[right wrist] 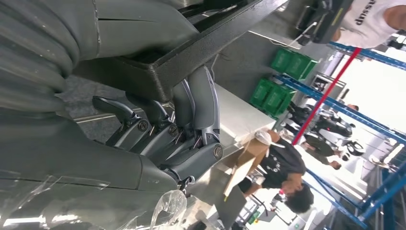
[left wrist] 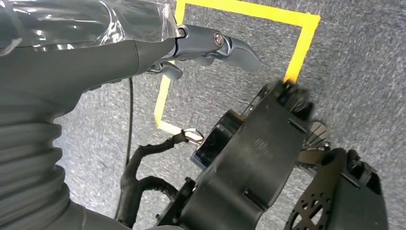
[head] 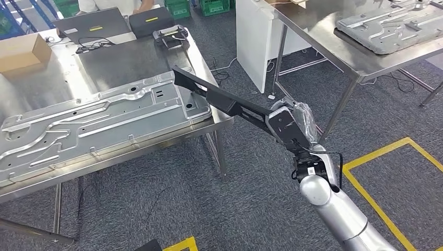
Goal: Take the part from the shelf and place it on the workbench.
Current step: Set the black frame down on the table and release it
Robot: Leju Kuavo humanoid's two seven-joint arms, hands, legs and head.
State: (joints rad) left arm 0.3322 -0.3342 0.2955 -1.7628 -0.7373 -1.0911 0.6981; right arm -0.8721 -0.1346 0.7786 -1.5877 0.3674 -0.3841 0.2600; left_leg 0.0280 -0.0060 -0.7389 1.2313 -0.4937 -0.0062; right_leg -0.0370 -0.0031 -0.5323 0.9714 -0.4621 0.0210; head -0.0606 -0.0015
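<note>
The right hand [head: 289, 127] gripped one end of the part [head: 222, 100], a long black bar. In the right wrist view its dark fingers [right wrist: 194, 103] curled around the bar's edge [right wrist: 191, 57], with the thumb out of sight behind it. The silver right arm [head: 339, 209] rose from the lower right of the head view, clear plastic wrapped about the wrist. From the hand the part reached up and to the left, and its far end lay over the right edge of the workbench [head: 99, 63], just above the far right corner of a large pressed metal panel [head: 99, 123]; whether it touched the panel or the bench there could not be told.

The panel lay along the bench's near edge. At the far edge sat a cardboard box [head: 21, 51] toward the left corner, a laptop [head: 91, 23] and a dark case [head: 150, 21] at mid-edge, and a small black device [head: 171, 37] near the far right corner. A second table [head: 334, 44] stood to the right, carrying another metal panel [head: 389, 26]. Yellow tape [head: 386, 151] marked the grey carpet beside the arm.

The left hand [left wrist: 210, 45] hung over the carpet holding nothing, a finger extended, above a corner of yellow tape [left wrist: 297, 43].

People [right wrist: 282, 167] stood among blue racking in the right wrist view.
</note>
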